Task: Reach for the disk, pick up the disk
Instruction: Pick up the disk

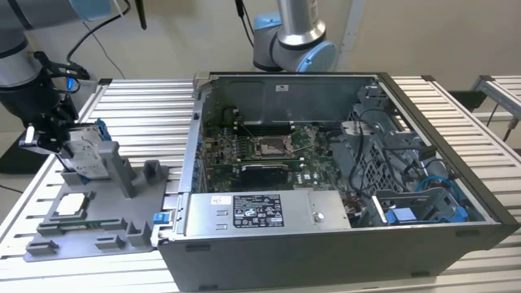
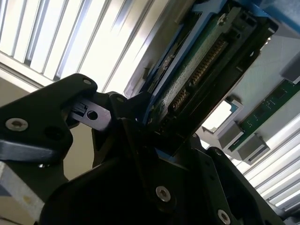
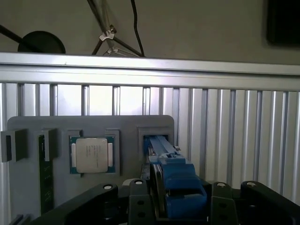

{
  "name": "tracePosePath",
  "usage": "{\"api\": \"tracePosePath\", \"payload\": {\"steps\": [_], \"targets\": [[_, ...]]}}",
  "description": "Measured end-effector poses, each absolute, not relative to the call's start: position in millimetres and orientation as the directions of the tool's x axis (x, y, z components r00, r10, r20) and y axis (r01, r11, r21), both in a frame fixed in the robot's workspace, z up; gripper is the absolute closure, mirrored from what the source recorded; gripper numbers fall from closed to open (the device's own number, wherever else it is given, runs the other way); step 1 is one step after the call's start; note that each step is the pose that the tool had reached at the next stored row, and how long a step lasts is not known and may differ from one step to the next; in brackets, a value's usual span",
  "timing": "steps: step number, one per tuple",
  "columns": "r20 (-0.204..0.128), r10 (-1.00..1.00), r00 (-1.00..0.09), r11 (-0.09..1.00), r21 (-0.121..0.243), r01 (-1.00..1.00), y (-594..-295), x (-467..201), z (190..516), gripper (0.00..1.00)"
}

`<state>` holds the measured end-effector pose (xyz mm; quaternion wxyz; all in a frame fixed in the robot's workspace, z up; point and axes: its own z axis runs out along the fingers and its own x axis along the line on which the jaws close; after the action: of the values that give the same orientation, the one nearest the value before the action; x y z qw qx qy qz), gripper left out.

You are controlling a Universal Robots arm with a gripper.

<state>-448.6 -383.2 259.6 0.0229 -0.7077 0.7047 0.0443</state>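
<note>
Reach looks done; step in hand = the pick. Gripper at the exterior view's left, open around the disk, which stands on edge in a slot of the grey fixture tray on the slatted surface, well apart from the PC case. Looks seated, not lifted yet. Lift calls for a straight pull along the slot, no tilt, or the blue bracket may snag.

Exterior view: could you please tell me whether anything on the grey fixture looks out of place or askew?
Nothing stands out. The disk stands on edge at the fixture with the hand at it, and the chip lies flat in its pocket.
</note>
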Motion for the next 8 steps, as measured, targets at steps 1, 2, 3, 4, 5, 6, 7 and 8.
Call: {"api": "tracePosePath", "payload": {"steps": [1, 2, 3, 4, 5, 6, 7, 8], "targets": [[-0.095, -0.995, 0.003, -0.006, 0.03, -1.0, -383, -449, 260, 0.0], [-0.095, -0.995, 0.003, -0.006, 0.03, -1.0, -383, -449, 260, 0.0], [-0.095, -0.995, 0.003, -0.006, 0.03, -1.0, -383, -449, 261, 0.0], [-0.095, -0.995, 0.003, -0.006, 0.03, -1.0, -383, -449, 263, 0.0], [-0.095, -0.995, 0.003, -0.006, 0.03, -1.0, -383, -449, 264, 0.0], [-0.095, -0.995, 0.003, -0.006, 0.03, -1.0, -383, -449, 267, 0.0], [-0.095, -0.995, 0.003, -0.006, 0.03, -1.0, -383, -449, 269, 0.0], [-0.095, -0.995, 0.003, -0.006, 0.03, -1.0, -383, -449, 271, 0.0]]}}
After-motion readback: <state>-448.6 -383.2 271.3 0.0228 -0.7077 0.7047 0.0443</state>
